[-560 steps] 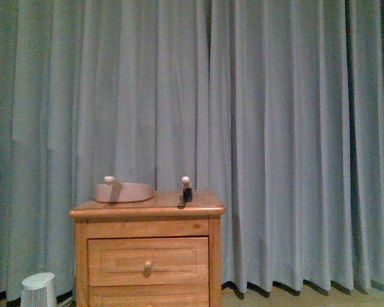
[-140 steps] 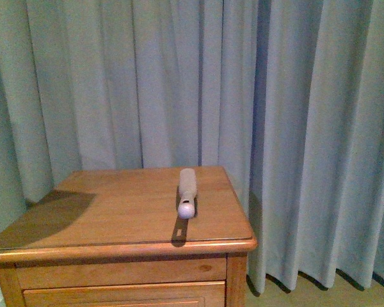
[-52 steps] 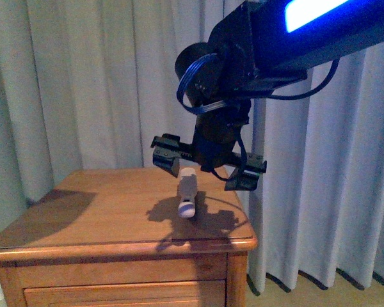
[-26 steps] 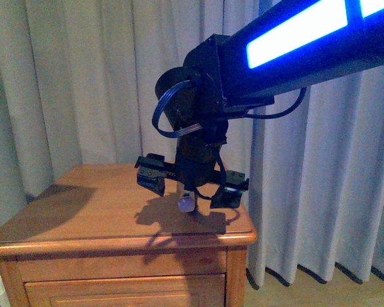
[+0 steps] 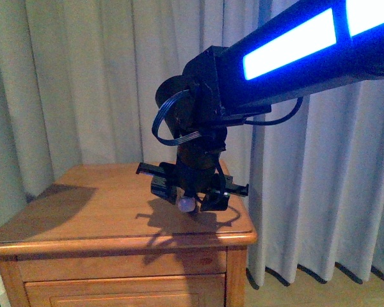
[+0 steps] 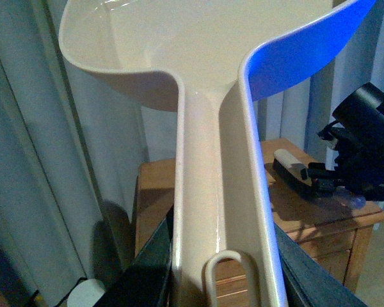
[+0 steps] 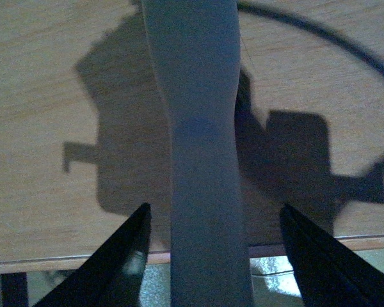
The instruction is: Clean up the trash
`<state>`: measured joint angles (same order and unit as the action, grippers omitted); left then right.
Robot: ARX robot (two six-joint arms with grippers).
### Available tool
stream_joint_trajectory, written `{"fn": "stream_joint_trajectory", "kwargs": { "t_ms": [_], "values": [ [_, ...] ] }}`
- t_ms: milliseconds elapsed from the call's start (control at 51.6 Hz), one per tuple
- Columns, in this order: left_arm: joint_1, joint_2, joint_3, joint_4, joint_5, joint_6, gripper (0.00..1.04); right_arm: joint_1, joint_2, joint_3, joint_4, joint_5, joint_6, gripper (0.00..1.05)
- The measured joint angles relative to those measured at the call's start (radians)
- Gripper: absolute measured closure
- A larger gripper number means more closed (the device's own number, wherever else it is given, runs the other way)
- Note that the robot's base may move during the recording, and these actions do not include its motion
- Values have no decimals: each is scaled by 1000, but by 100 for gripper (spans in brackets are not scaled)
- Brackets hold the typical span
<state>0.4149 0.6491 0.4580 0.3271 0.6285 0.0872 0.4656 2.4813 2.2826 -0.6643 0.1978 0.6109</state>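
Honey-toned wood with a rounded lip forms the nightstand [image 5: 83, 220] top, in front of pleated pale curtains [image 5: 77, 77]. Over it the black right gripper [image 5: 189, 199] straddles the brush [image 5: 187, 204], whose rounded white handle tip is visible. From the left wrist, the left gripper [image 6: 224, 268] is clamped on the channelled handle of the glossy beige dustpan [image 6: 211, 128]. From the right wrist, the smooth, waisted brush handle lies between the fingers [image 7: 125, 256], jaws apart with a gap on each side. Where the trash lies I cannot tell.
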Motion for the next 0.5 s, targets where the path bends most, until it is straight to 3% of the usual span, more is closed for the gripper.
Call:
{"fn": "stream_joint_trajectory", "kwargs": {
  "t_ms": [136,194,504],
  "values": [
    [0,0,0,0,0,0,78,-2,-1,-15,10,0,0,77],
    [0,0,0,0,0,0,78,-3,-3,-26,16,0,0,84],
    [0,0,0,0,0,0,78,-17,-85,-135,86,20,-13,84]
  ]
}}
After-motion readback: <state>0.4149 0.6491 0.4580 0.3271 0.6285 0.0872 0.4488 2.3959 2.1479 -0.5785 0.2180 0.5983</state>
